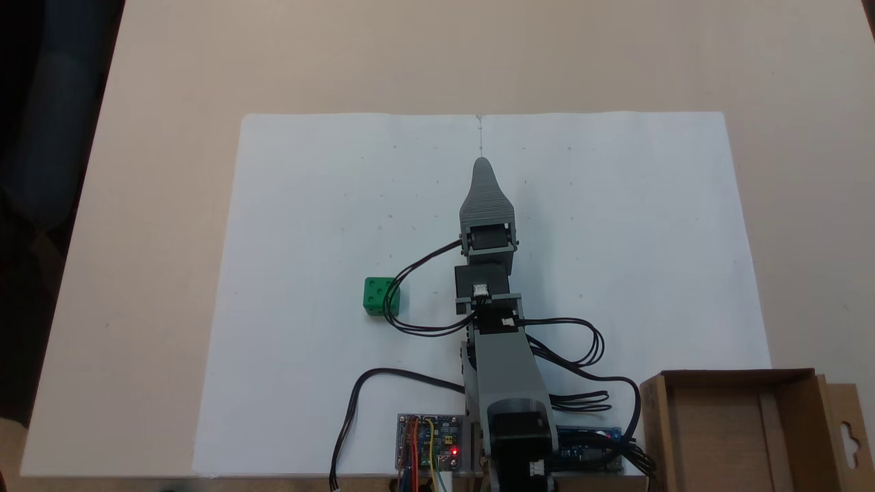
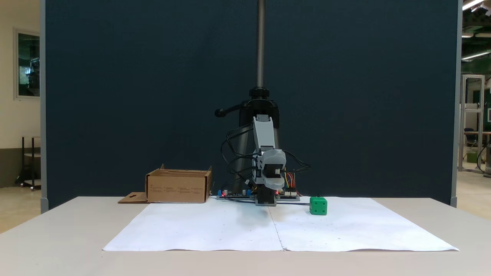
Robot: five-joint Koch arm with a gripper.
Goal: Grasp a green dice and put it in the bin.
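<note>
A fixed view from above shows the surface (image 1: 137,205) covered in its middle by a large white paper sheet (image 1: 615,239), with bare beige margin at the sheet's left, right and far sides; the near edge of the sheet runs along the surface's near edge, where the arm's base and a circuit board (image 1: 429,443) sit. The green dice (image 1: 380,296) rests on the paper to the left of the arm in this view, apart from the arm links, with a loop of black cable (image 1: 410,287) lying against its right side; open paper lies all around it on its left and far sides. The bin (image 1: 724,437) stands at the lower right corner, off the paper's right part, its hang-hole flap (image 1: 847,430) turned outward to the right; in the fixed view from the front the bin (image 2: 178,186) is at the left and the dice (image 2: 318,206) at the right, with the arm between them. The arm is folded over its base, the upper link rising and the forearm reaching forward along the sheet's centre crease; the hand (image 1: 482,167) points away from the base and hangs above the paper, holding nothing; its jaws lie one over the other, partly open.
</note>
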